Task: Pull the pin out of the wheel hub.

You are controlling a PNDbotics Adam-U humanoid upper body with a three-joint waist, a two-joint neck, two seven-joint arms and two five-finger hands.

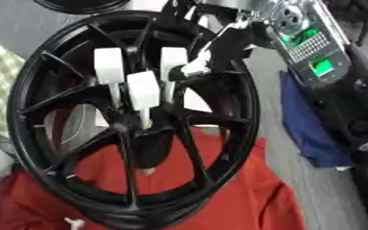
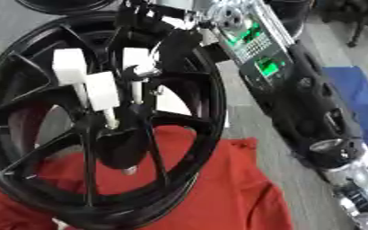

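- A black wheel hub (image 1: 132, 121) fills the near view, lying flat, face up, its thin spokes running from the dark centre out to the rim.
- Under it lies a red cloth (image 1: 242, 197), spread over the floor (image 1: 313, 179); a small white piece (image 1: 73, 222) lies on the cloth at the hub's lower edge.
- Three white pins stand in the hub's centre, blocky heads up and thin stems down: a left pin (image 1: 108, 67), a middle pin (image 1: 142, 90) set lowest, and a right pin (image 1: 172, 60).
- The right robot hand (image 1: 207, 54) reaches in from the upper right, its dark fingers (image 2: 165, 49) open at the right pin's head; that pin's stem sits in the hub.
- A blue cloth (image 1: 305, 121) lies on the floor to the right of the hub.
- The arm's green-lit panel (image 1: 317, 51) shows above that cloth.
- A green checked cloth (image 1: 0, 85) lies at the left edge.
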